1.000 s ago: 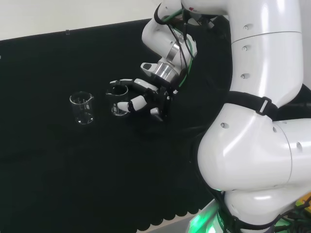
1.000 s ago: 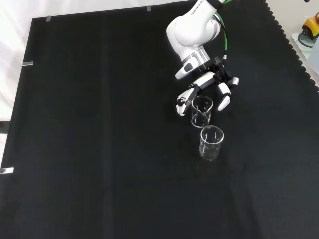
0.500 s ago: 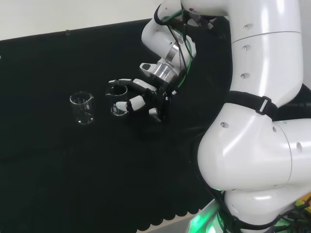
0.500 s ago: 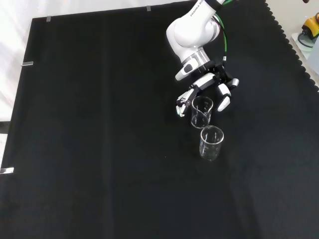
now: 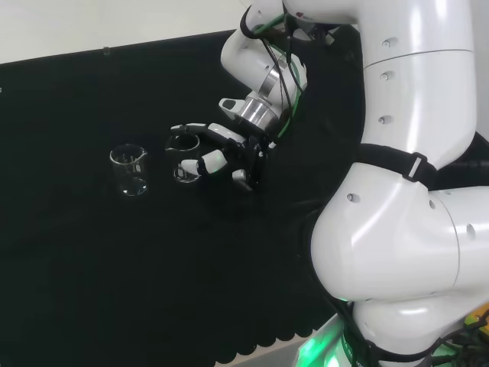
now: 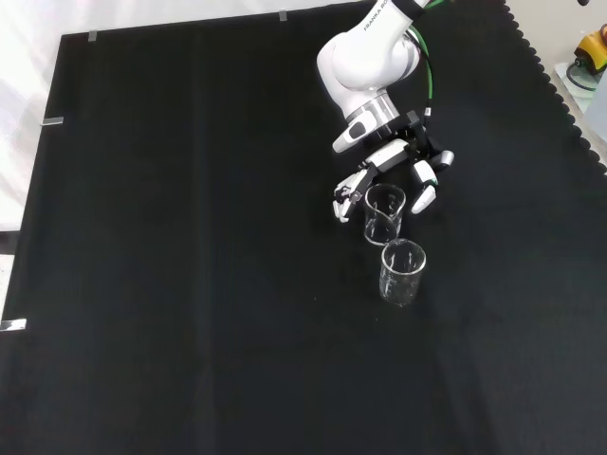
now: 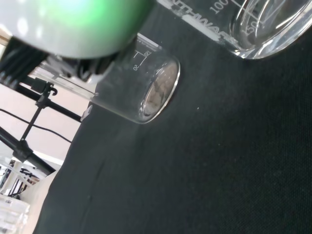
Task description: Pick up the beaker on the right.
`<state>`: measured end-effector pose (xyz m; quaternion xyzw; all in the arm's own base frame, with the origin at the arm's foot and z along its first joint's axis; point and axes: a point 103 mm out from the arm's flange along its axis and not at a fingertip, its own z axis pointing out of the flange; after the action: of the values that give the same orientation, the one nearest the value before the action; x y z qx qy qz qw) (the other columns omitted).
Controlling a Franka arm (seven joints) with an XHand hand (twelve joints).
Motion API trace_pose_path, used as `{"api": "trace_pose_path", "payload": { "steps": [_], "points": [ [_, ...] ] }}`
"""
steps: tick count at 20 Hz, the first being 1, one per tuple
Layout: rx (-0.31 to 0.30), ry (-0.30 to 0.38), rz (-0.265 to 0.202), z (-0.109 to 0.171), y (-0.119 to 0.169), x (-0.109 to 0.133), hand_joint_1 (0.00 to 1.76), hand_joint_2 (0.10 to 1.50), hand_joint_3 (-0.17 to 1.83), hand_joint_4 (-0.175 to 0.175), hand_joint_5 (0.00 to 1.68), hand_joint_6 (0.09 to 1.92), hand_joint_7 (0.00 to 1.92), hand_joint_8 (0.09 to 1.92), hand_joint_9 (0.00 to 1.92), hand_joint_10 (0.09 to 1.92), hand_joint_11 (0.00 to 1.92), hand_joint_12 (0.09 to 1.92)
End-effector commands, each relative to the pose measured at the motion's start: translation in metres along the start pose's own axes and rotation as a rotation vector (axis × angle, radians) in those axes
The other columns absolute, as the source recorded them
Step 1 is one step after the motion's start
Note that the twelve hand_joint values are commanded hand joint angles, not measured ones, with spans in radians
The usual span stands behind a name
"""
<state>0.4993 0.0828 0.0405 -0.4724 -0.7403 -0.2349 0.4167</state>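
A: Handling properties of the target beaker point(image 5: 184, 158)?

B: Clear glass: judged light, rigid, smooth and breakable. Grasp around the side wall, below the rim.

A: Position?

B: Upright on the bench point(image 5: 92, 260), right of the second beaker point(image 5: 128, 170) in the head view. The hand point(image 5: 220, 155) brackets it, fingers point(image 6: 345, 194) half-curled either side, contact unconfirmed.
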Motion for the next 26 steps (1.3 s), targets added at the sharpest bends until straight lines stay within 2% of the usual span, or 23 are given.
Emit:
{"api": "trace_pose_path", "payload": {
  "steps": [1, 6, 18, 26],
  "points": [
    [-0.014, -0.021, 0.01, -0.004, 0.001, -0.002, 0.95, 0.3, 1.11, -0.035, 0.38, 0.09, 0.31, 0.58, 0.32, 0.6, 0.0, 1.04],
    [-0.013, -0.032, 0.012, -0.01, 0.003, -0.003, 0.96, 0.3, 1.11, -0.034, 0.39, 0.09, 0.31, 0.58, 0.3, 0.59, 0.0, 1.04],
    [0.059, -0.038, -0.025, -0.004, 0.012, 0.004, 0.96, 0.29, 1.1, -0.031, 0.38, 0.09, 0.29, 0.57, 0.28, 0.59, 0.0, 1.01],
    [0.064, -0.041, -0.005, 0.0, 0.011, 0.0, 0.97, 0.29, 1.09, -0.027, 0.46, 0.09, 0.35, 0.58, 0.32, 0.6, 0.0, 1.02]
  ]
}}
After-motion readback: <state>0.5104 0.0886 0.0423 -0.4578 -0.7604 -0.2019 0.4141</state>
